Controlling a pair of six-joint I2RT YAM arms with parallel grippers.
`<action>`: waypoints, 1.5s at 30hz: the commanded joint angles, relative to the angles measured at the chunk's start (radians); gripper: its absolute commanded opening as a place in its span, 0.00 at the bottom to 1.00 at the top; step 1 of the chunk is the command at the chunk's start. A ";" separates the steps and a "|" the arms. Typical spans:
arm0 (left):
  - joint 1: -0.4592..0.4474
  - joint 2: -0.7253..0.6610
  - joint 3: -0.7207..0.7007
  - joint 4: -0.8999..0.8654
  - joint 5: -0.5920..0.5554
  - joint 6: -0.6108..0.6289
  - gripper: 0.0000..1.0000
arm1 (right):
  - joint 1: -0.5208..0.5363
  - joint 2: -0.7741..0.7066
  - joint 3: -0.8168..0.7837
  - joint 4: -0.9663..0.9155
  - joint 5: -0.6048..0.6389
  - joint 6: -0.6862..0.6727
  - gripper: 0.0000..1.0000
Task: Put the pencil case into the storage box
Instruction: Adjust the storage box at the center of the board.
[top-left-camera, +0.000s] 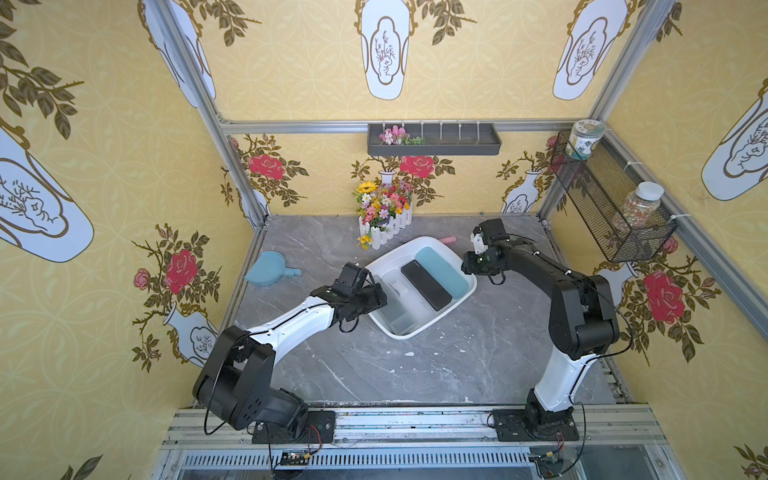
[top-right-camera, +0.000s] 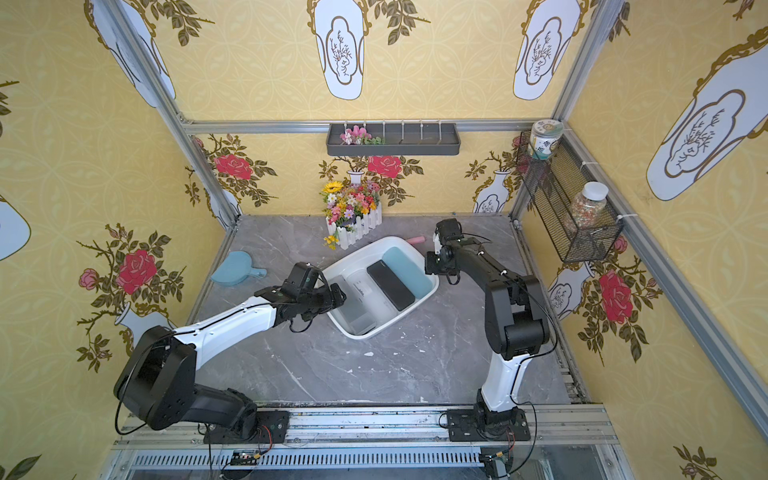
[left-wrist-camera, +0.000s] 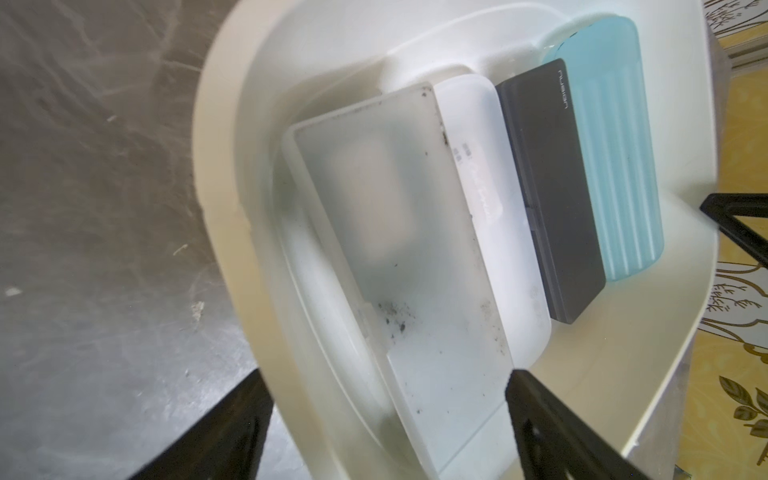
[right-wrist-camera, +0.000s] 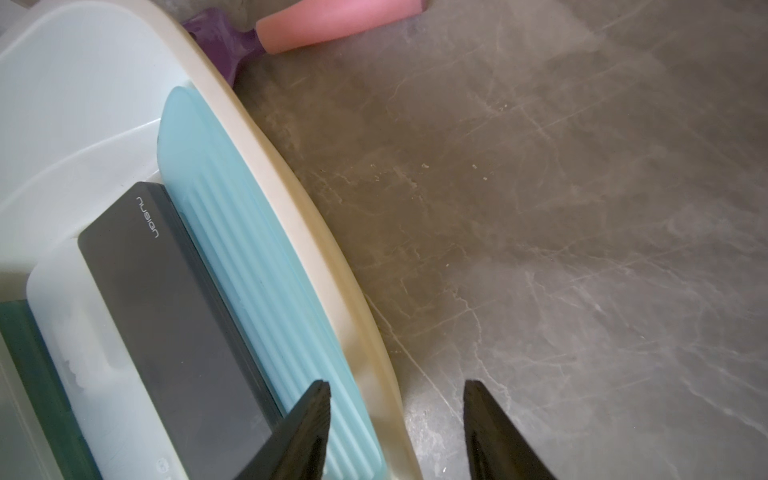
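1. Storage box. The white storage box (top-left-camera: 415, 335) sits diagonally near the middle of the grey marble counter (top-left-camera: 415, 374). It is visible in both top views.

2. Contents. Four pencil cases lie side by side inside the storage box, crosswise:
- frosted pencil case (left-wrist-camera: 395, 249), nearest the left arm, tilted, with its long edge resting on the white pencil case;
- white pencil case (left-wrist-camera: 490, 174);
- black pencil case (left-wrist-camera: 548, 187), touching the cases on both sides;
- blue ribbed pencil case (left-wrist-camera: 611, 145), against the box wall nearest the right arm.

3. Left gripper (left-wrist-camera: 388, 372). It hangs over the box edge on the left arm's side. The jaws are spread. One finger is over the counter outside the rim, the other over the box interior beside the frosted pencil case's corner. Contact with that corner cannot be determined.

4. Right gripper (right-wrist-camera: 397, 382). It hangs over the opposite short rim. The jaws are spread and straddle the rim. One finger is above the blue ribbed pencil case, the other above the bare counter. No pinch on the rim is visible.

5. Surroundings. A pink-handled tool (right-wrist-camera: 332, 25) lies just behind the box. A blue scoop (top-left-camera: 266, 269) lies well apart, toward the left wall. A flower pot (top-left-camera: 384, 216) stands at the back wall.
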 joint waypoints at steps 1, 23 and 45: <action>0.000 0.043 0.001 0.054 0.026 -0.001 0.81 | 0.002 0.009 0.002 0.017 -0.005 -0.009 0.53; 0.061 0.237 0.193 0.006 -0.022 0.124 0.57 | 0.031 -0.065 -0.157 0.006 -0.018 0.002 0.47; 0.122 0.405 0.433 -0.027 -0.090 0.251 0.76 | 0.160 -0.131 -0.168 -0.004 0.032 0.142 0.97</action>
